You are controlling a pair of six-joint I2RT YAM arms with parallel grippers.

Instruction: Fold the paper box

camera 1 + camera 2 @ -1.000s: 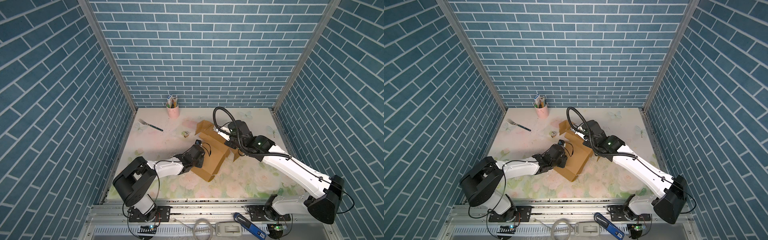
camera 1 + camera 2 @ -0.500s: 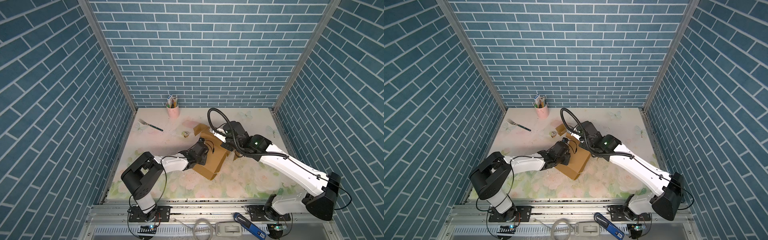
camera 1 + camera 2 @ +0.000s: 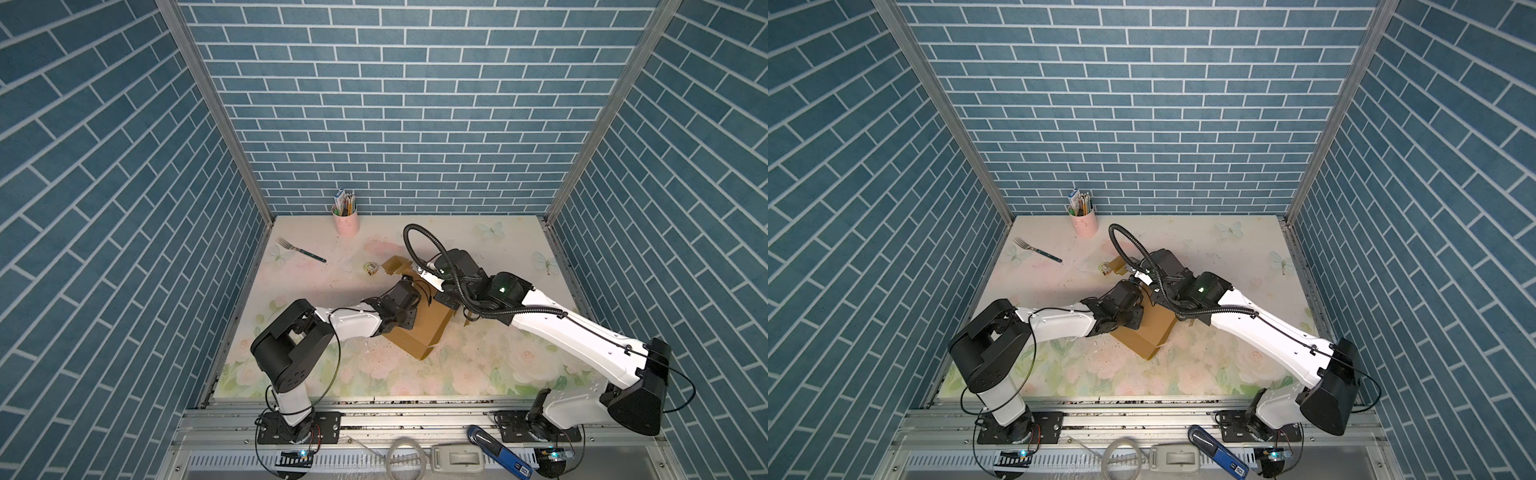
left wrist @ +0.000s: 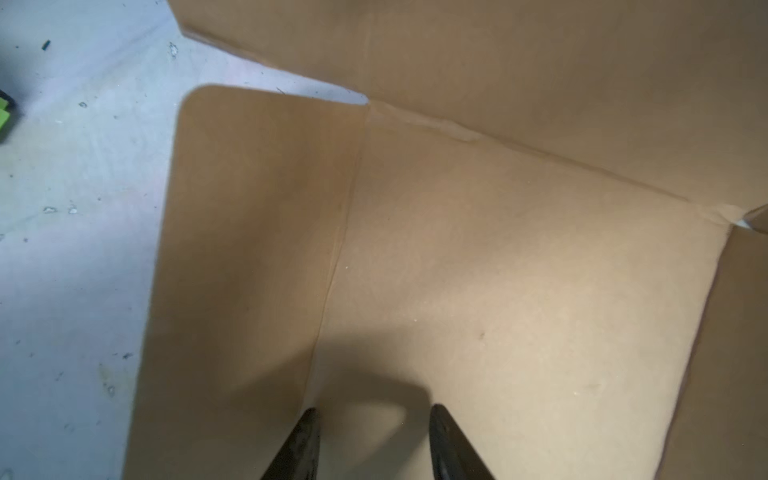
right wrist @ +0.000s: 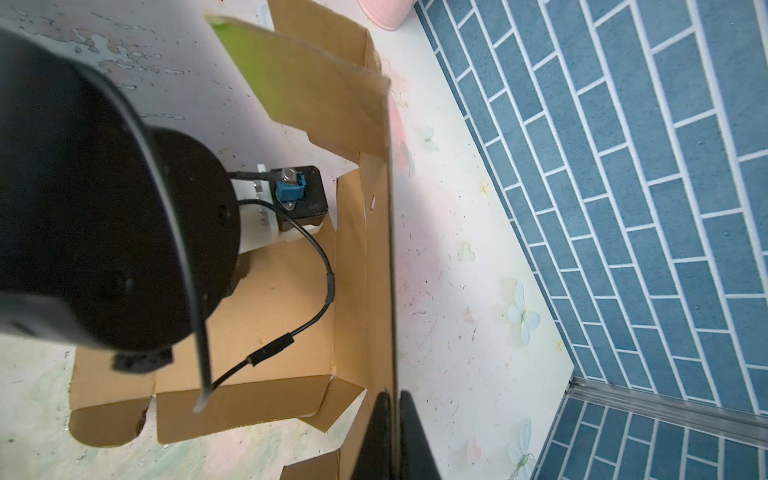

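The paper box (image 3: 422,332) is brown cardboard, partly folded, in the middle of the table in both top views (image 3: 1152,332). My left gripper (image 4: 374,411) is open. Its fingertips (image 4: 309,419) rest on the flat inner panel of the box (image 4: 498,270), beside a crease, with nothing between them. My right gripper (image 5: 392,395) is shut on the thin edge of an upright side wall (image 5: 378,249) of the box. That arm's wrist (image 3: 455,266) hangs over the box's far side. The left wrist (image 3: 399,301) hides part of the box floor.
A small greenish cube (image 3: 371,268) lies just left of the box's back flap (image 3: 395,264). A fork (image 3: 300,249) lies at the back left, and a pink cup of pencils (image 3: 345,220) stands against the back wall. Brick walls close in three sides.
My left arm has reached further onto the box, its elbow moving right. My right gripper has carried the side wall a little to the left. Less of the back flap shows.
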